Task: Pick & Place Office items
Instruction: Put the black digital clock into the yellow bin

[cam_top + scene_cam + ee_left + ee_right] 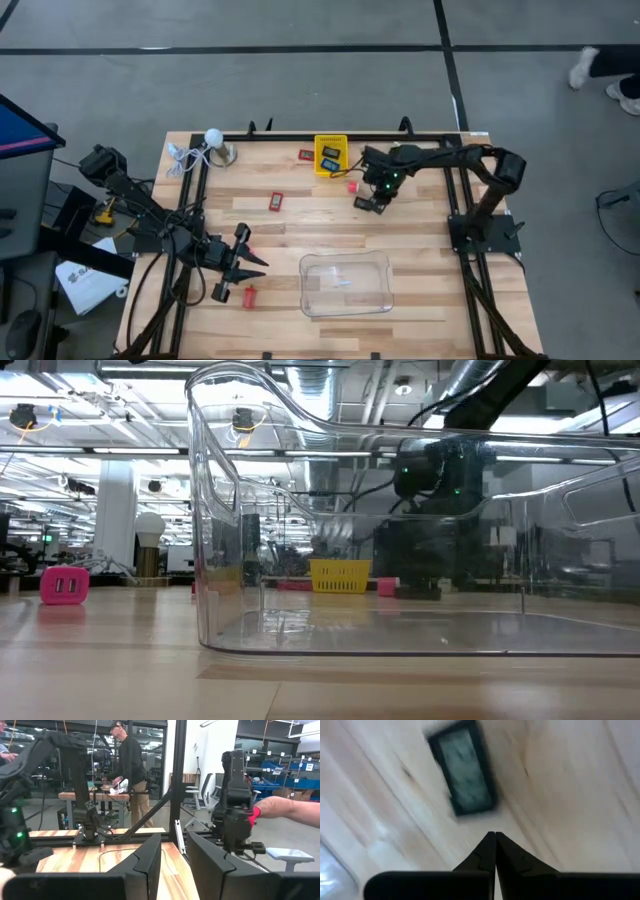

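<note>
The right gripper point(495, 836) pointed down at the pale wooden worktop point(570, 785), its two dark fingers point(475, 857) pressed together to a single tip. A black-framed rectangular item point(463, 767) lay flat near the tip, toward eleven o'clock, apart from it.

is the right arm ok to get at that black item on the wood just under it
Probably yes. The right gripper hovers right beside the black item, which lies flat on bare wood with nothing over it. But its fingers are shut, so they would need to open first.

Black item point(462, 767) under right wrist blurred; items in yellow basket point(331, 155) too small to ID.
</note>
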